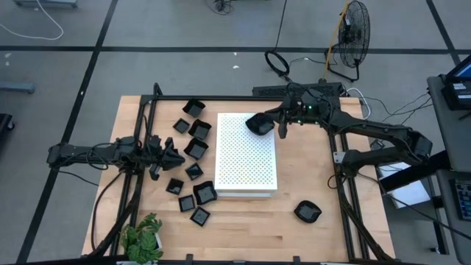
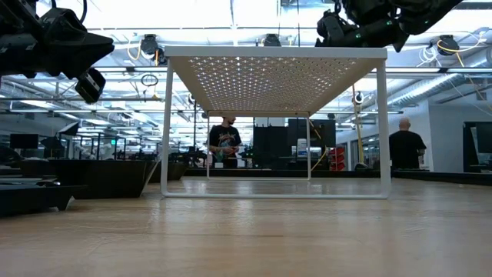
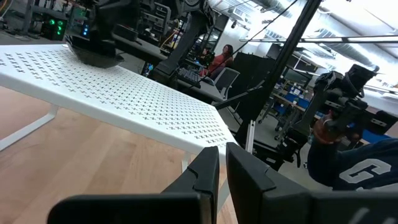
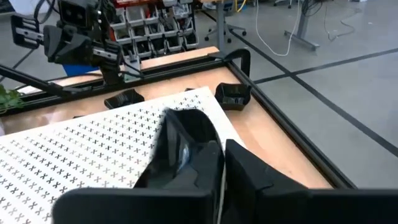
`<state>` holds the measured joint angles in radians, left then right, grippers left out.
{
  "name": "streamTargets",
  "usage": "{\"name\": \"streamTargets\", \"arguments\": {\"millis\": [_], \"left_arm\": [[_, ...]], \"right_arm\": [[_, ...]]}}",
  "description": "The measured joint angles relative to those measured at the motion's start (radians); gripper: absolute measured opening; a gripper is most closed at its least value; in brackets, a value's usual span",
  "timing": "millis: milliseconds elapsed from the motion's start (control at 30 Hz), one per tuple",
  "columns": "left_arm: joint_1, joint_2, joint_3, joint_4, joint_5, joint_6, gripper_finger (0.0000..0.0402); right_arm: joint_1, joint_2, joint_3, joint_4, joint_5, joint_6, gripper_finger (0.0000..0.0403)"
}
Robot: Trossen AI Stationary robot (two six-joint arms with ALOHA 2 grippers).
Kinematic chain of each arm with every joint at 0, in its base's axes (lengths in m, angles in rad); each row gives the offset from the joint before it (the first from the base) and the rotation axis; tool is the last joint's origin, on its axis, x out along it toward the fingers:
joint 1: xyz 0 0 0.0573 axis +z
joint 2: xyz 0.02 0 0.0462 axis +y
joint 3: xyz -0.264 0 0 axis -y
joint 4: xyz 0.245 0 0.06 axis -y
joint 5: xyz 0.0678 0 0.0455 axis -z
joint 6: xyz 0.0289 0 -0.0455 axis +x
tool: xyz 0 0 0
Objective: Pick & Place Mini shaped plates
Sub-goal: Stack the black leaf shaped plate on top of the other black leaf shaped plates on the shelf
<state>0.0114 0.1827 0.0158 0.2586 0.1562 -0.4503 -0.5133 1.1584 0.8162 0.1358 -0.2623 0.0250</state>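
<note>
The white perforated board (image 1: 246, 154) stands on legs in the middle of the table. My right gripper (image 1: 278, 129) is at the board's far right corner, shut on a glossy black mini plate (image 1: 259, 123), which also shows in the right wrist view (image 4: 183, 146) and the left wrist view (image 3: 93, 53). Several more black plates (image 1: 196, 148) lie flat on the table left of the board. One plate (image 1: 307, 213) lies to the board's near right. My left gripper (image 1: 173, 156) waits shut and holds nothing, among the plates to the left. My right gripper pinches the plate's rim (image 4: 198, 152) between its two fingers, on the side toward the table's right. The fingers come nearly level from the table's right, slanting slightly down. The plate is tilted, and its lower side appears to meet the board's top near the far right corner.
Black frame rails (image 1: 221, 99) run round the work area. A small green plant (image 1: 143, 237) stands at the near left. The board's top (image 2: 277, 52) stands high above the table, with open room under it. People (image 2: 225, 142) are in the room behind.
</note>
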Motion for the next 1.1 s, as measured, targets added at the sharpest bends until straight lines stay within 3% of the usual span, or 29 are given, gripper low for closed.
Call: {"name": "streamTargets", "arguments": {"millis": [433, 1100], "left_arm": [[0.0, 0.0, 0.0, 0.0, 0.0, 0.0, 0.0031], [0.0, 0.0, 0.0, 0.0, 0.0, 0.0, 0.0031]], "right_arm": [[0.0, 0.0, 0.0, -0.008, 0.002, -0.011, 0.0101], [0.0, 0.0, 0.0, -0.005, 0.002, -0.024, 0.0105]]}}
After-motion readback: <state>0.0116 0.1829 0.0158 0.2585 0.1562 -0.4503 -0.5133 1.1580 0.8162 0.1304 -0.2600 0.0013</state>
